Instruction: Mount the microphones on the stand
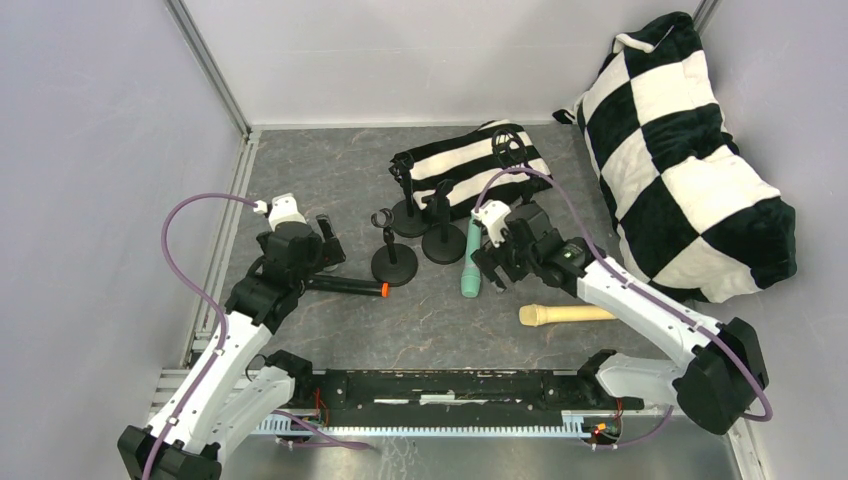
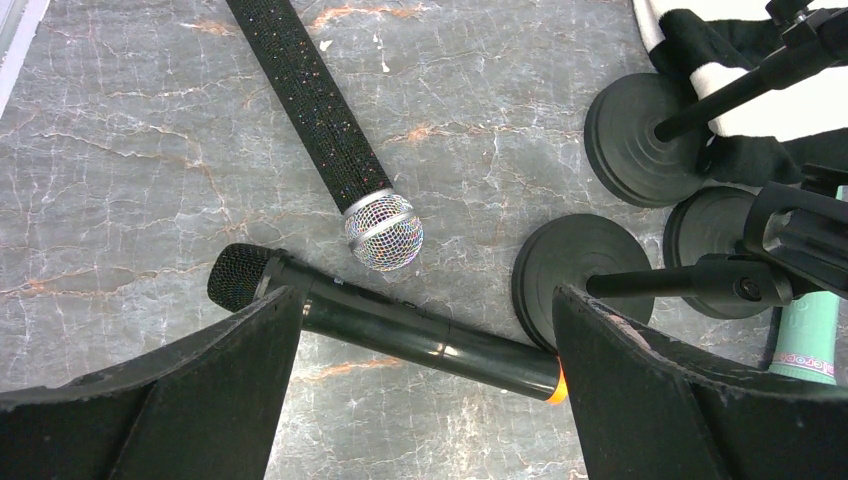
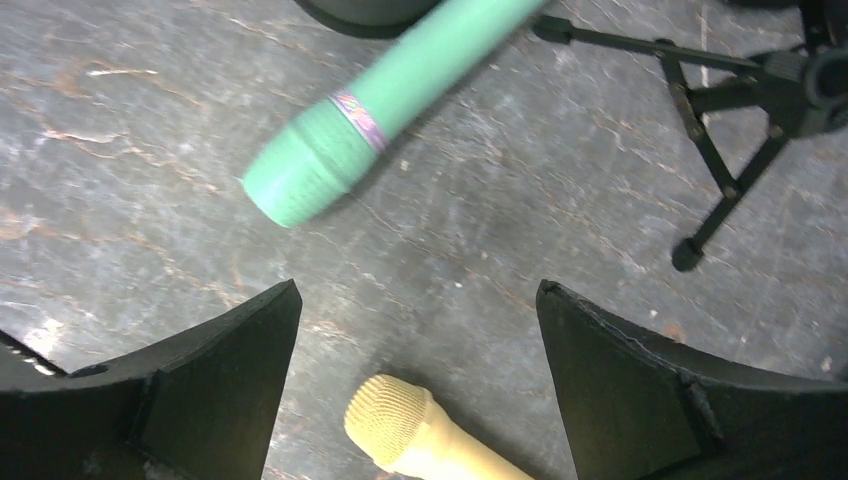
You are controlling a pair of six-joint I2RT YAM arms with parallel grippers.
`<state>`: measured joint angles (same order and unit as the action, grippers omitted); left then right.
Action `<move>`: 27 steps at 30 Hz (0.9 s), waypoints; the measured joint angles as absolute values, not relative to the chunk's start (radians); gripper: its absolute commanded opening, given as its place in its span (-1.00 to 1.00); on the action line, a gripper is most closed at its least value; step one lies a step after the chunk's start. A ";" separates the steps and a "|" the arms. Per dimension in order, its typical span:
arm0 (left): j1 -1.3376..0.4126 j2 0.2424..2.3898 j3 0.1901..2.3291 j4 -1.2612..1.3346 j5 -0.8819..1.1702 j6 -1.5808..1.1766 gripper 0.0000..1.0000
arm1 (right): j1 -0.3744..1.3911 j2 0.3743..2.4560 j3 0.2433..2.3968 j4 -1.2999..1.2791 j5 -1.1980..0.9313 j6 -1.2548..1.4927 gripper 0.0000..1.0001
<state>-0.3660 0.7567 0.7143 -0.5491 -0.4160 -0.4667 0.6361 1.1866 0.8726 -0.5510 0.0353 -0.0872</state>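
Close left gripper [image 2: 420, 322], spread wide and empty, squarely on mid-barrel of black stick microphone with orange ring [image 2: 400, 336] lying toward left edge; right gripper [image 3: 418, 300] likewise agape, near mint-green plastic microphone [image 3: 385, 105] mid-worktop, beside round-based black stands [image 1: 394, 266].

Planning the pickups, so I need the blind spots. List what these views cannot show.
Silver-mesh microphone: mostly hidden in the top view, apparently under the left arm; left wrist view cuts its tail at the top edge.
Cream microphone: right wrist view cuts its body at the bottom edge.
Mint microphone: blurred in the right wrist view; ring print unreadable.
Stand clips: too small in the top view to judge.
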 measured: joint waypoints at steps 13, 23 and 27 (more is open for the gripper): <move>-0.366 0.759 0.715 -0.551 -0.417 -0.467 1.00 | 0.708 1.185 0.721 -0.253 0.195 0.319 0.96; -0.366 0.759 0.715 -0.552 -0.424 -0.467 1.00 | 0.708 1.224 0.643 -0.061 0.245 0.617 0.93; -0.366 0.759 0.715 -0.552 -0.442 -0.467 1.00 | 0.708 1.231 0.627 -0.031 0.245 0.643 0.93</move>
